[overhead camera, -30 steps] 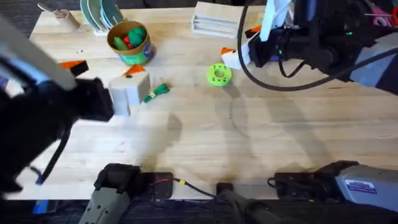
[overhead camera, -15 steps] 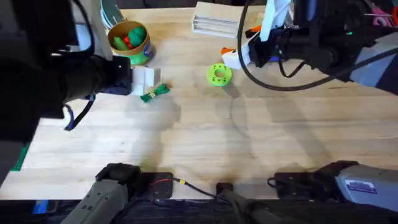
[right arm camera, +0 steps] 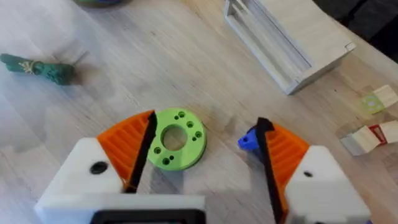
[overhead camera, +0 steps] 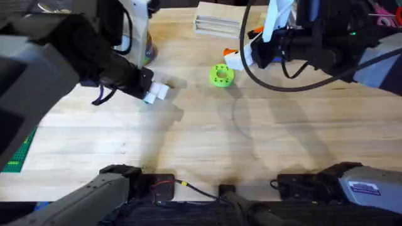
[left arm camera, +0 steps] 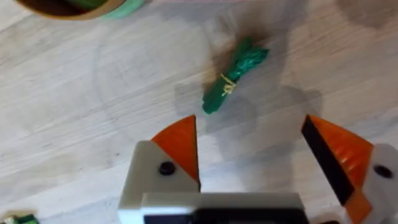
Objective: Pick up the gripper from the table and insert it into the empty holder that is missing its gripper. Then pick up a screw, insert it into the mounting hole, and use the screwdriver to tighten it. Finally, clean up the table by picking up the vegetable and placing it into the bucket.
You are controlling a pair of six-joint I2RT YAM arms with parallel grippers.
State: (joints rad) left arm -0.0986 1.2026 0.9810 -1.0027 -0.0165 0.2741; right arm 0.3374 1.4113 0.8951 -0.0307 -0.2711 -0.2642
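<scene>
Hovering over the small green leafy toy vegetable [left arm camera: 234,77] with the left gripper [left arm camera: 252,155] spread wide, orange ribbed pads [left arm camera: 180,144] on either side and nothing between them; vegetable lying flat on the pale wooden table [overhead camera: 207,144], untouched, just ahead of the fingertips. Sitting close by, the round bucket with the green side band [left arm camera: 79,7], near the vegetable but apart from it. Judging by this, down to the clean-up stage: vegetable not yet grasped, lifting and dropping into the bucket left to do. Cannot tell whether the fingertip insertion and the screw tightening are complete. Parked at the far side, the right gripper [right arm camera: 205,149], also spread and empty, above the bright green ring-shaped disc [right arm camera: 176,139] and beside a small blue piece [right arm camera: 249,140].
</scene>
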